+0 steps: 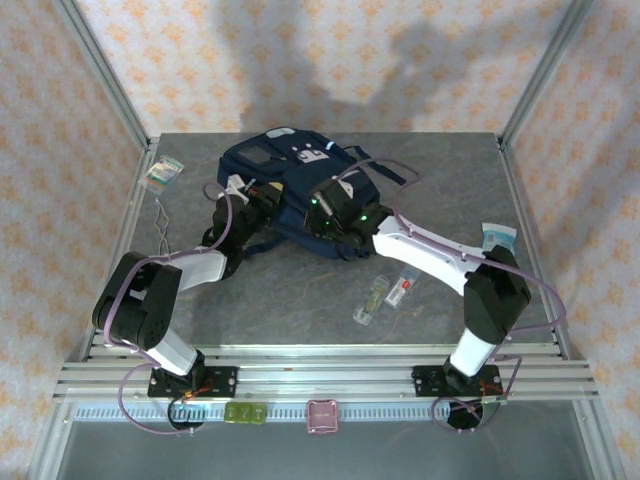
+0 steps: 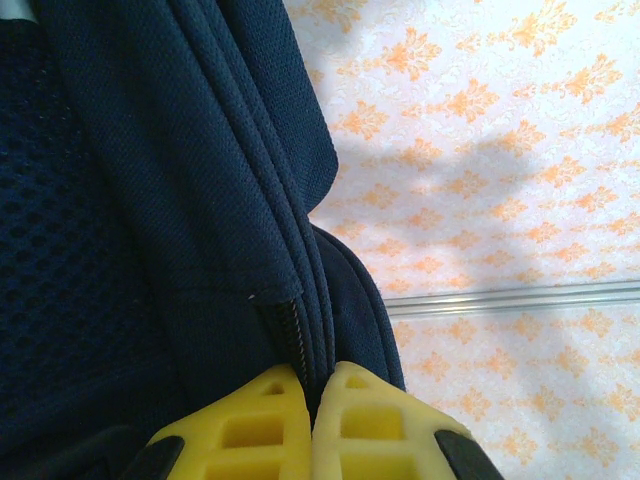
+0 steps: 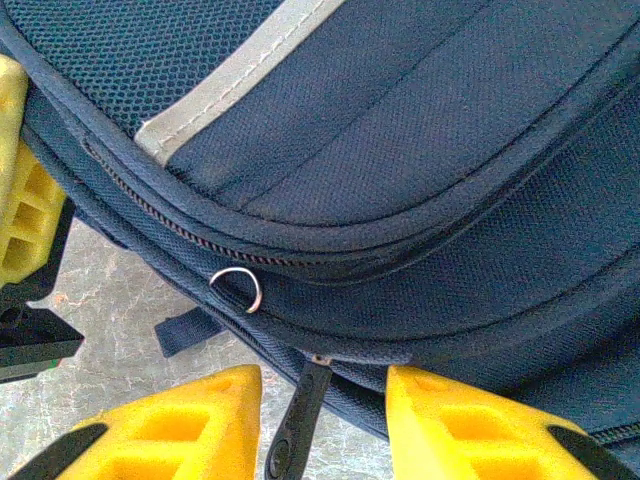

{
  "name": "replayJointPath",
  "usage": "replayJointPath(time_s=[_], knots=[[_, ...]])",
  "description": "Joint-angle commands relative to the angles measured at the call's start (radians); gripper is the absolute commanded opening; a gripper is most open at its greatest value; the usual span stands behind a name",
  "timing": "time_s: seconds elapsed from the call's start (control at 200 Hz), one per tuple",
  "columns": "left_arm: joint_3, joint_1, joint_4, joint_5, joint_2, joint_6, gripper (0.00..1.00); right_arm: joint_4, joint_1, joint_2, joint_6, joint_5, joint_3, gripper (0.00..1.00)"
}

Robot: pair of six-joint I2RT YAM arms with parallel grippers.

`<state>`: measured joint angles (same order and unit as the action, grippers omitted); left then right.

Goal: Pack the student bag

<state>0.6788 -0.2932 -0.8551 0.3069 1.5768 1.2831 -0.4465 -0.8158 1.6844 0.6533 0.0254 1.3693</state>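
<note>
Desk [image 1: 300, 300] of mottled grey, seen from above, with a large navy-blue fabric backpack [image 1: 285, 165] bearing pale patches lying at its middle back. Left pincer [image 1: 270, 193] at the backpack's near-left edge, right pincer [image 1: 322, 205] at its near-right edge, the two close together. Small clear packets [image 1: 370, 300] on the bare desk nearer than the backpack, a colourful packet [image 1: 165, 172] at far left, a pale blue packet [image 1: 498, 235] at far right.

From the left wrist: yellow ribbed fingers [image 2: 260, 420] of the left pincer [image 2: 312, 385] pressed fully together, pinching a fold of the backpack [image 2: 150, 200] right beside its zip.

From the right wrist: right pincer [image 3: 322, 380] partly open and gripping nothing, yellow fingers [image 3: 200, 420] either side of a dark zip pull [image 3: 295, 425] without touching it. Above them, the curved zipped seam of the backpack [image 3: 420, 150], a small metal ring [image 3: 238, 288] and a grey stripe [image 3: 230, 80]. At the left edge, one yellow finger [image 3: 25, 180] of the left pincer.
</note>
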Motion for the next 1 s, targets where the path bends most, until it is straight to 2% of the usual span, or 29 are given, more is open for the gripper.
replayJointPath(time_s=[0.0, 0.22, 0.415, 0.496, 0.666, 0.786, 0.996], knots=[[0.030, -0.008, -0.145, 0.014, -0.041, 0.005, 0.00, -0.040, -0.008, 0.027, 0.017, -0.021, 0.064, 0.36], [0.018, -0.011, -0.166, 0.012, -0.036, 0.015, 0.00, -0.066, -0.008, 0.100, 0.038, 0.011, 0.113, 0.27], [0.011, -0.011, -0.182, 0.008, -0.034, 0.021, 0.00, -0.101, -0.008, 0.105, 0.046, -0.033, 0.098, 0.25], [0.016, -0.011, -0.183, 0.009, -0.033, 0.022, 0.00, -0.097, -0.007, 0.104, 0.055, -0.037, 0.078, 0.14], [0.020, -0.009, -0.172, 0.005, -0.037, 0.017, 0.00, -0.097, -0.008, 0.096, 0.048, -0.033, 0.066, 0.00], [0.012, 0.000, -0.137, -0.009, -0.057, -0.012, 0.00, -0.126, 0.001, 0.069, 0.017, -0.064, 0.038, 0.00], [-0.024, 0.059, -0.081, 0.013, -0.097, -0.052, 0.00, -0.081, 0.112, -0.079, -0.029, -0.084, -0.185, 0.00]])
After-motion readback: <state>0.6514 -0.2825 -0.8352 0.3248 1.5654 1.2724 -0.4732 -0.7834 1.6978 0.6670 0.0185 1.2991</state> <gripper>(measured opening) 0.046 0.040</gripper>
